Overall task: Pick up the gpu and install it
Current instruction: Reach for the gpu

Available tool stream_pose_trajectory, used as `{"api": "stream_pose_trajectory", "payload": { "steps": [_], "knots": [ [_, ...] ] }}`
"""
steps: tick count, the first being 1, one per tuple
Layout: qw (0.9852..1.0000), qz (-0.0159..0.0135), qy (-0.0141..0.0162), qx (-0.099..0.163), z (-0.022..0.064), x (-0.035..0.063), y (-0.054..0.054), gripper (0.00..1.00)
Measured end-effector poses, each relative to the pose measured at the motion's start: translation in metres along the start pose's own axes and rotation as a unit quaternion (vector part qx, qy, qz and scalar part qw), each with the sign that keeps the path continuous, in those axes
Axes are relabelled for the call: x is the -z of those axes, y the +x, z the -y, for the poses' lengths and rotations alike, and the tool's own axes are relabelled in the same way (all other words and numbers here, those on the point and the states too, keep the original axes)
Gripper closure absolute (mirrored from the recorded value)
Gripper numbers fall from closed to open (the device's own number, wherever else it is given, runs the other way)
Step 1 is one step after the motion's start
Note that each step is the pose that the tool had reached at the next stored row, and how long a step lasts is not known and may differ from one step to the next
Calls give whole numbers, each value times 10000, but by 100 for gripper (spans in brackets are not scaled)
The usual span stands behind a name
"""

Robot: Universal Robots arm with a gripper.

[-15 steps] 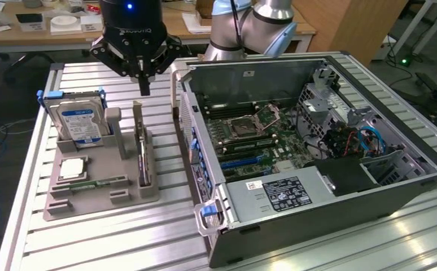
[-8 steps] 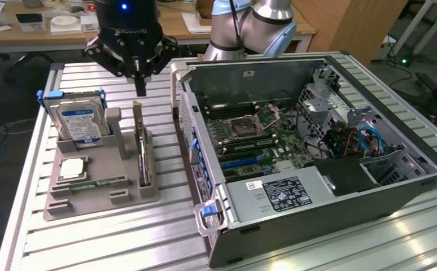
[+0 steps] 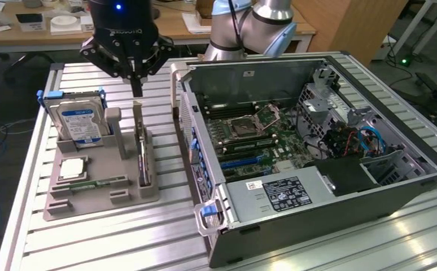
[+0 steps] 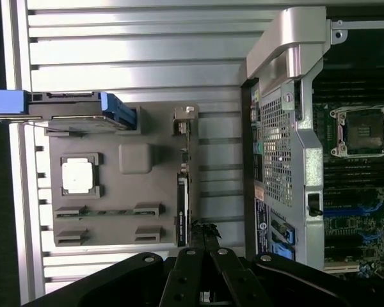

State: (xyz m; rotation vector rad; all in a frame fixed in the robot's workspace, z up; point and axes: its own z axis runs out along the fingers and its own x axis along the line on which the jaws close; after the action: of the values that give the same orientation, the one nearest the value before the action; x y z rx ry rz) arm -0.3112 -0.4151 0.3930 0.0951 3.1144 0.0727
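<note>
The exterior view has even, rather soft room light coming from above. The ribbed bench looks pale, and white glare lies on its slats at the exterior view's lower right. The inside of the computer case is shaded and partly very dark. In the wrist view the bench is almost washed out, while the black gripper shows little detail. Shadows are faint and short.
</note>
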Motion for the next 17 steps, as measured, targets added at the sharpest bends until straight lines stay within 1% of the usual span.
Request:
{"api": "stream_pose_trajectory", "payload": {
  "steps": [17],
  "knots": [
    [10000,0,0,0,38,4,138,90]
  ]
}}
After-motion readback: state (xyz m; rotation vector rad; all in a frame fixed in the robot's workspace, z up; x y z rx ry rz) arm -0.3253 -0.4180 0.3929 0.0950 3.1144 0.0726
